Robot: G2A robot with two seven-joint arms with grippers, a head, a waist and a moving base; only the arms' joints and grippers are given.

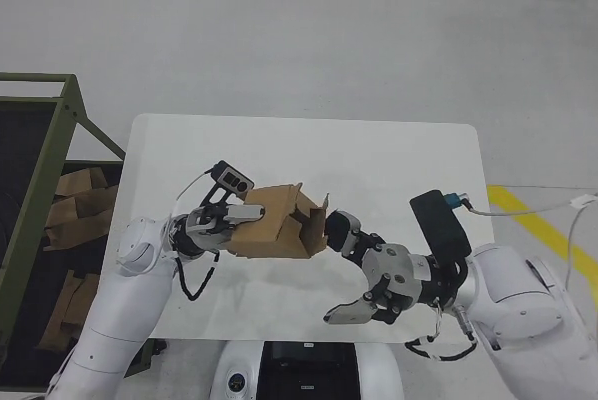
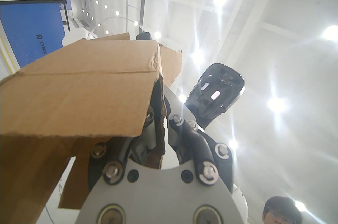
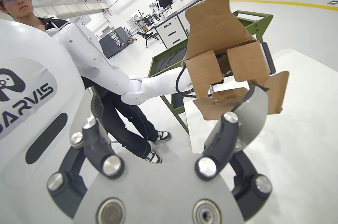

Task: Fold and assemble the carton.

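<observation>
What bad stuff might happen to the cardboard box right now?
1. The left gripper pinches the carton by one wall, above the table. The cardboard edge there looks ragged, so it might tear or slip out.
2. One finger of the open right gripper is at the loose end flaps. A hard push could crumple them or twist the carton instead of folding them in.

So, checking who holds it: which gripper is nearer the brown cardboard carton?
Left. The left gripper is clamped on the carton; the right gripper is open at its flapped end.
</observation>
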